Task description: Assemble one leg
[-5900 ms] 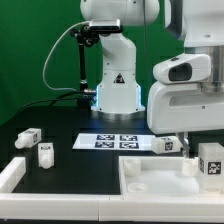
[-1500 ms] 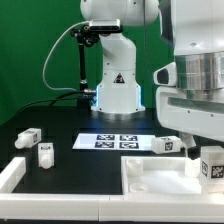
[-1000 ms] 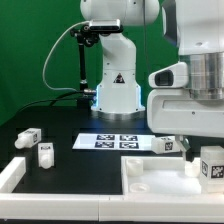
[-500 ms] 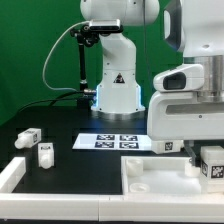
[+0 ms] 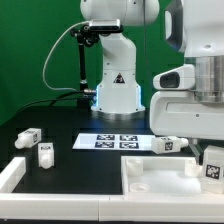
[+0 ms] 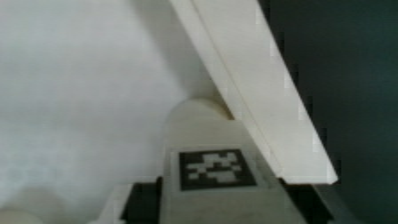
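My gripper [image 5: 211, 152] is shut on a leg [image 5: 213, 169], a chunky white peg with a square tag, held upright over the near right corner of the white tabletop [image 5: 150, 178]. In the wrist view the held leg [image 6: 215, 150] fills the lower middle, between dark fingers [image 6: 157, 200]. Its tip is close to the tabletop's raised rim [image 6: 249, 90], and I cannot tell if they touch. Another leg [image 5: 167, 144] lies just behind the tabletop. Two more legs [image 5: 28, 137] [image 5: 44, 152] lie at the exterior view's left.
The marker board [image 5: 115, 141] lies flat in front of the robot base [image 5: 117, 90]. A white raised bracket [image 5: 12, 173] stands at the front on the exterior view's left. The arm's bulky wrist hides the scene's right side.
The wrist has shifted a little above the tabletop's near right corner. The leg is now in the grip and sits slightly lower and further right than before. The loose legs have not moved.
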`<state>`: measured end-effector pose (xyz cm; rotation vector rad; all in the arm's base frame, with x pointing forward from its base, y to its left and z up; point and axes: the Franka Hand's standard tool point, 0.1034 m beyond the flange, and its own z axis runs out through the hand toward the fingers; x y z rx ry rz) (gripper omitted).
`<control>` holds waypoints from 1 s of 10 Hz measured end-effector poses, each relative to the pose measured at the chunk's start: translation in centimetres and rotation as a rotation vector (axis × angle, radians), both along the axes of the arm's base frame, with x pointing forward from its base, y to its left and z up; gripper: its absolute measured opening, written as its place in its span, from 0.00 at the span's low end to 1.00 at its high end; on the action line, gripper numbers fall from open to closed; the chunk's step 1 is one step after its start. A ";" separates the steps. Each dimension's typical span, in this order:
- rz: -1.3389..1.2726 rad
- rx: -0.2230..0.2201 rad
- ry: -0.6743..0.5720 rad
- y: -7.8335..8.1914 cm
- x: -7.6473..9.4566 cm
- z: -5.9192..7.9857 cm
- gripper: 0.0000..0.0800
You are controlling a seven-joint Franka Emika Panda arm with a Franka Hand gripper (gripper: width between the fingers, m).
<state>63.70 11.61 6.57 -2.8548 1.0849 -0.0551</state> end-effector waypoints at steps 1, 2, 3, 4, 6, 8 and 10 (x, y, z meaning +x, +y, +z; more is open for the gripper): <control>-0.160 0.007 0.012 0.2 0.0 0.0 0.36; -0.327 0.019 0.020 0.2 0.1 -0.1 0.36; -0.499 0.052 0.025 0.1 0.3 -0.1 0.36; -0.590 0.077 0.024 -0.2 0.3 -0.1 0.36; -0.666 0.089 0.012 0.0 0.2 -0.1 0.36; -0.788 0.112 0.026 0.0 0.2 -0.1 0.36; -1.114 0.174 0.100 -0.3 0.2 0.0 0.36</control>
